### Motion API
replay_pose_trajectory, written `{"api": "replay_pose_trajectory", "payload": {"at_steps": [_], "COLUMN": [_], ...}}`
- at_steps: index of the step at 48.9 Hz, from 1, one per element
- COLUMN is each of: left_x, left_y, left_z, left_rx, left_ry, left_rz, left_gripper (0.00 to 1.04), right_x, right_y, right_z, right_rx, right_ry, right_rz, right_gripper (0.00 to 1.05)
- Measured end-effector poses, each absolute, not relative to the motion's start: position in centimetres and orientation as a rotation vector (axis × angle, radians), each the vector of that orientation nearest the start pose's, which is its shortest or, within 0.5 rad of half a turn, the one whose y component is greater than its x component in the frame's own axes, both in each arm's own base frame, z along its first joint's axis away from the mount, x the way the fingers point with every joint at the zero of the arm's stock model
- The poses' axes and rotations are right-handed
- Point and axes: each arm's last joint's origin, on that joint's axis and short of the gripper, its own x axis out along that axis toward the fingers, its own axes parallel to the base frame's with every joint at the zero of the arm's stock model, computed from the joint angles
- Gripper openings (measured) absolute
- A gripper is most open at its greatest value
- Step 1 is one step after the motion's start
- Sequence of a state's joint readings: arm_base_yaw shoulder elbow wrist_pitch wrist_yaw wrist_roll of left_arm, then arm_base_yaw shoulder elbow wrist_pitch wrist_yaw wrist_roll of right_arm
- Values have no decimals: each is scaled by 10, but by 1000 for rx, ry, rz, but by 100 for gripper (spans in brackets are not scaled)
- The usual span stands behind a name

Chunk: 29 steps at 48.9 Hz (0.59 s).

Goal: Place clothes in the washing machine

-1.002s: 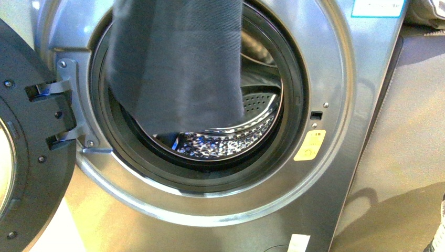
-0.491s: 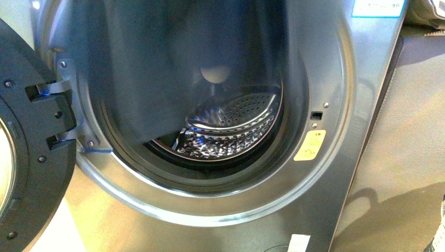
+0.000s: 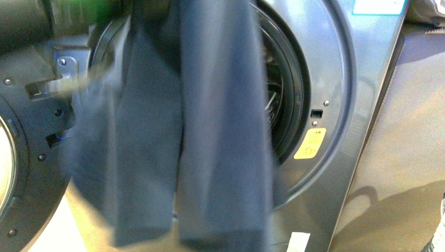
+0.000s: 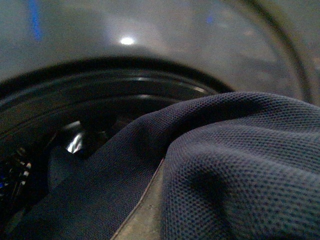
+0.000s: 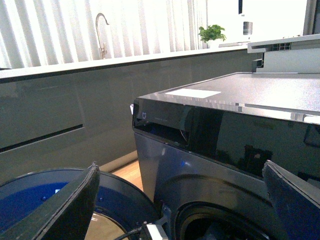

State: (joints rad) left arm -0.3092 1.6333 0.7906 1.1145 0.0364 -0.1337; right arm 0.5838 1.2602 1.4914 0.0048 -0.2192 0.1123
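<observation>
The clothes (image 3: 210, 131), a limp dark navy garment, hang blurred in front of the washing machine (image 3: 336, 79) and cover most of its round porthole, reaching down past the lower rim. The yellow sticker (image 3: 309, 143) and the open dark door (image 3: 21, 157) show beside them. My left arm (image 3: 68, 16) is a dark blur at the top left; the left gripper is shut on the clothes and hidden under the ribbed fabric (image 4: 240, 170), close to the dark gasket (image 4: 100, 90). My right gripper (image 5: 182, 200) is open and empty, above and in front of the machine's top (image 5: 240, 95).
A plain grey-brown panel (image 3: 399, 131) stands right of the machine, with a pale fabric bundle (image 3: 425, 16) on top. The open door (image 5: 50, 200) juts out at the left. A counter with a faucet (image 5: 102, 30) and a plant (image 5: 212, 32) lies behind.
The clothes hung over the upper left of the porthole with the drum showing; now they have swung out and down, covering the opening. My left arm has come into view at the top left.
</observation>
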Motion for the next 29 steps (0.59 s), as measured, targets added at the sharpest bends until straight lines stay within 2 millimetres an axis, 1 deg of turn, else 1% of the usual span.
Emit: {"api": "replay_pose_trajectory", "payload": {"at_steps": [8, 12, 15, 21, 29], "left_x": [333, 349, 361, 381, 411], "left_y": [-102, -104, -107, -114, -130], "left_z": [229, 216, 210, 201, 191], "left_rx": [-161, -147, -129, -87, -21], "left_ry": [-213, -210, -196, -168, -133], "left_rz": [-280, -182, -125, -60, 14], "left_gripper": [11, 11, 11, 11, 11], "right_x": [211, 211, 211, 211, 211], "right_y": [147, 147, 147, 147, 147], "right_z": [492, 492, 492, 492, 492], "right_rx": [150, 150, 150, 150, 150], "right_ry": [-193, -193, -193, -193, -193], "right_rz": [812, 812, 812, 812, 812], "right_gripper": [97, 97, 97, 97, 97]}}
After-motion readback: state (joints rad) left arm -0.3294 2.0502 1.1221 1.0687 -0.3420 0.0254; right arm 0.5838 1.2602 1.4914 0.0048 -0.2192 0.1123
